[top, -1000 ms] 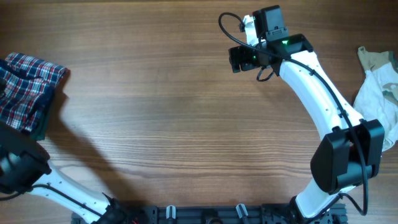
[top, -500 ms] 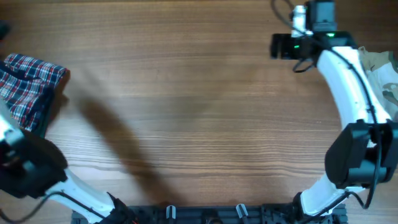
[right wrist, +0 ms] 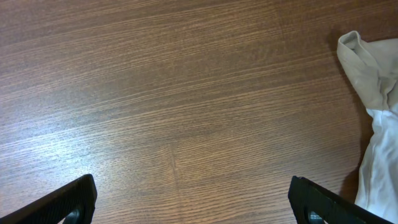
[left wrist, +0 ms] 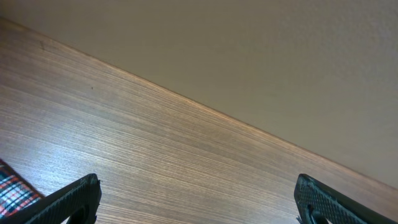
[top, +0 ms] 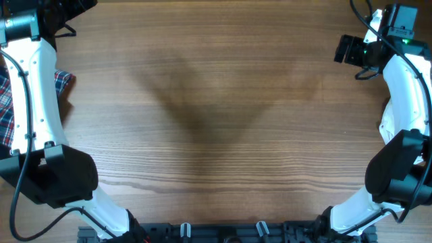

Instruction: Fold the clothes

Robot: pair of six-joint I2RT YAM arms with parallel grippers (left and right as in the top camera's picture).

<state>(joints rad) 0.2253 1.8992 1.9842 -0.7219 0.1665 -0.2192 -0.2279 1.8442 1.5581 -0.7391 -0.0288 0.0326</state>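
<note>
The plaid shirt (top: 5,101) lies at the bench's (top: 216,101) left edge, beside the left hand (left wrist: 199,204) and well apart from the right hand (right wrist: 196,204). Both hands are wide open and empty.

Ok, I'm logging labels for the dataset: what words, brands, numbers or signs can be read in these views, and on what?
None can be read.
The plaid shirt shows only its check pattern.
The white and beige garment shows no print or tag.
The wooden table, left arm and right arm carry no legible marking.
</note>
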